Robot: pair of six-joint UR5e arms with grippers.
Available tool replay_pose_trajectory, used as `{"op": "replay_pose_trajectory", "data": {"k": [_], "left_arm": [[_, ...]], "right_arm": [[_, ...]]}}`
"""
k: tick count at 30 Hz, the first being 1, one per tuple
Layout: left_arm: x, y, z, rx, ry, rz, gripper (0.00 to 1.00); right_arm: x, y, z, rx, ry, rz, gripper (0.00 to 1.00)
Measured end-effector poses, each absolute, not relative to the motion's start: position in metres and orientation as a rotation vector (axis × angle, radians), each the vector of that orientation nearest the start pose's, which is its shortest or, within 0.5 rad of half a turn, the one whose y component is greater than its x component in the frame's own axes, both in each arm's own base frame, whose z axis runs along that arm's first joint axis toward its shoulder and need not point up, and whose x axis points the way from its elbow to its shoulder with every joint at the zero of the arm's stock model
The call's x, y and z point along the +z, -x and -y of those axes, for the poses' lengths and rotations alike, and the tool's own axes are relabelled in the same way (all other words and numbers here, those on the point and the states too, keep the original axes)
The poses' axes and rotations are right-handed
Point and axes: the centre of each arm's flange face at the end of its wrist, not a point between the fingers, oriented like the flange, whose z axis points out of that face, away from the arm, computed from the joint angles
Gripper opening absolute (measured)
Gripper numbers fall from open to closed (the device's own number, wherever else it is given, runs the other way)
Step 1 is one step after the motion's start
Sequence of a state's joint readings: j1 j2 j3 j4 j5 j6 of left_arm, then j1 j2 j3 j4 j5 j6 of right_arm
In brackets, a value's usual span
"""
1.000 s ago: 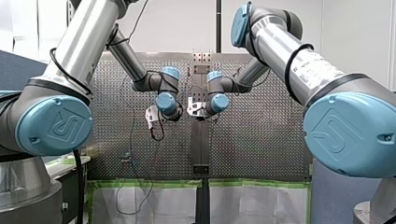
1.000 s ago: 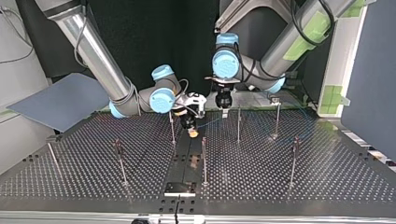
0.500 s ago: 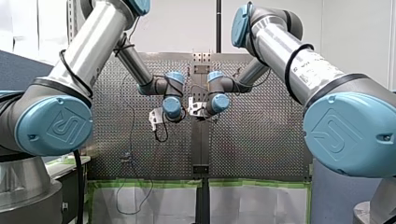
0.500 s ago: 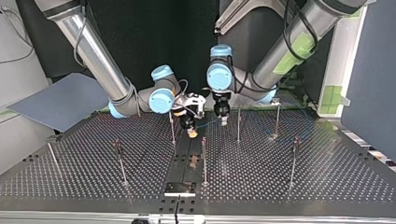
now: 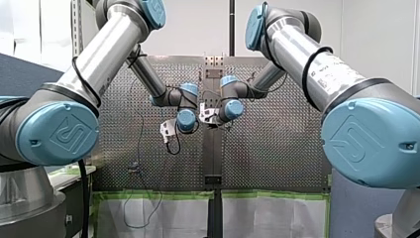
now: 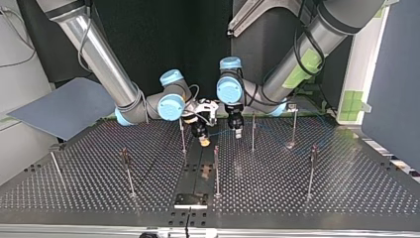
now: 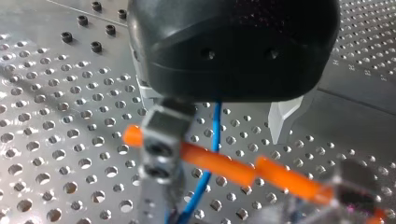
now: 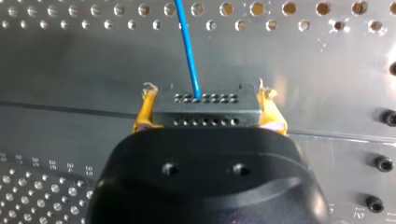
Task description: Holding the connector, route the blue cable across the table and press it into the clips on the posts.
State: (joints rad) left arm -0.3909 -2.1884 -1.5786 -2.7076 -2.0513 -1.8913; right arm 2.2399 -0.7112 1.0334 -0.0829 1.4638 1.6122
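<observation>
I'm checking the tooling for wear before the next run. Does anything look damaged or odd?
The yellow pads on my right end effector look frayed: ragged wisps stick out at their tips, either side of the connector they clamp. The blue cable leaves the connector cleanly. Nothing else stands out.

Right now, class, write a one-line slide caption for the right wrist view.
Right end effector, yellow pads shut on the connector, with the blue cable leading ahead over the perforated table.

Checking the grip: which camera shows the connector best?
The right wrist view: the connector sits between the yellow pads of my right end effector, blue cable leaving it. In the top view it is too small to tell; the others don't show it.
</observation>
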Motion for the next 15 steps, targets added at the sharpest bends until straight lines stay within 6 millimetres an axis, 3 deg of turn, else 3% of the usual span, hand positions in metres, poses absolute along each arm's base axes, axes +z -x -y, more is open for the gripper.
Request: {"op": "replay_pose_trajectory", "data": {"k": [7, 8, 9, 11, 12, 13, 14, 15], "left_arm": [[0.164, -0.5497, 0.3207, -0.086, 0.293, -1.722, 1.0], [0.1641, -0.5496, 0.3205, -0.083, 0.295, -1.721, 0.82], [0.1642, -0.5495, 0.3204, -0.081, 0.297, -1.72, 0.82], [0.1645, -0.549, 0.3204, -0.074, 0.301, -1.717, 0.57], [0.1646, -0.5489, 0.3203, -0.071, 0.303, -1.716, 0.57], [0.1647, -0.5487, 0.3202, -0.069, 0.304, -1.715, 0.35], [0.1648, -0.5485, 0.3203, -0.066, 0.305, -1.715, 0.2], [0.1649, -0.5483, 0.3204, -0.065, 0.306, -1.714, 0.2]], "right_arm": [[0.1954, -0.5875, 0.5131, -2.123, 2.623, -1.203, 0.0], [0.1955, -0.5873, 0.5133, -2.123, 2.623, -1.204, 0.0], [0.1955, -0.5872, 0.5134, -2.123, 2.623, -1.204, 0.0], [0.1954, -0.587, 0.5136, -2.123, 2.623, -1.204, 0.0], [0.1955, -0.5868, 0.5139, -2.123, 2.623, -1.205, 0.0], [0.1955, -0.5866, 0.5141, -2.124, 2.623, -1.206, 0.0], [0.1955, -0.5864, 0.5143, -2.124, 2.623, -1.207, 0.0], [0.1955, -0.5864, 0.5143, -2.124, 2.623, -1.206, 0.0]]}}
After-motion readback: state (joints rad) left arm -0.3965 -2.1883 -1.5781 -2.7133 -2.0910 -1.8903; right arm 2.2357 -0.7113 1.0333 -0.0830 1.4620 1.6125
